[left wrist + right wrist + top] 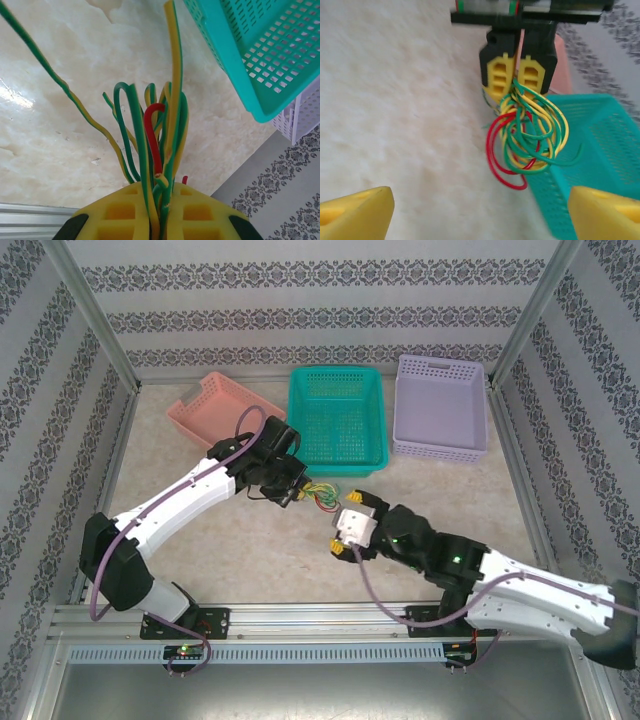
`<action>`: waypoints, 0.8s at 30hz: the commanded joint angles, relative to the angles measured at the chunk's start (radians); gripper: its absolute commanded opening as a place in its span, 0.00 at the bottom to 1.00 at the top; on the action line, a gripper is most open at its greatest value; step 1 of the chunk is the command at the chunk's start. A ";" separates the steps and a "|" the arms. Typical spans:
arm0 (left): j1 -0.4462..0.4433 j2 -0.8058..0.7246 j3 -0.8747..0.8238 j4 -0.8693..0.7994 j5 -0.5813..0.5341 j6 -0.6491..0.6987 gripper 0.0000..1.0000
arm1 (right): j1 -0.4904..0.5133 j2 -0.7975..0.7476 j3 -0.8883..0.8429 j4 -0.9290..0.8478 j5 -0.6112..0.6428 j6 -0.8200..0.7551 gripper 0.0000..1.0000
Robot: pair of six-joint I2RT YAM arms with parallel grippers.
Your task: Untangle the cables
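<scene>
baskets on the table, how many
3: pink basket back left, teal basket in the middle, purple basket back right. None looks hidden.

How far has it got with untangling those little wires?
Nothing looks separated: the cables hang as one looped bunch. In hand: the left gripper is clamped on that bunch; the right gripper stands open facing it. Left: pulling every strand apart.
</scene>
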 commanded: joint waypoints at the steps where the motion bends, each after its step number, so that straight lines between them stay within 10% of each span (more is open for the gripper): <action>1: 0.009 0.011 0.034 -0.052 0.018 0.022 0.00 | 0.052 0.061 0.031 0.147 0.283 -0.288 0.94; 8: 0.009 0.028 0.045 -0.055 0.036 0.027 0.00 | 0.107 0.222 0.066 0.279 0.413 -0.486 0.81; 18: 0.009 0.012 0.044 -0.048 0.047 0.025 0.00 | 0.038 0.306 0.126 0.158 0.398 -0.409 0.14; 24: 0.009 -0.006 0.057 -0.082 0.013 0.051 0.00 | -0.124 0.274 0.346 -0.248 -0.122 0.016 0.00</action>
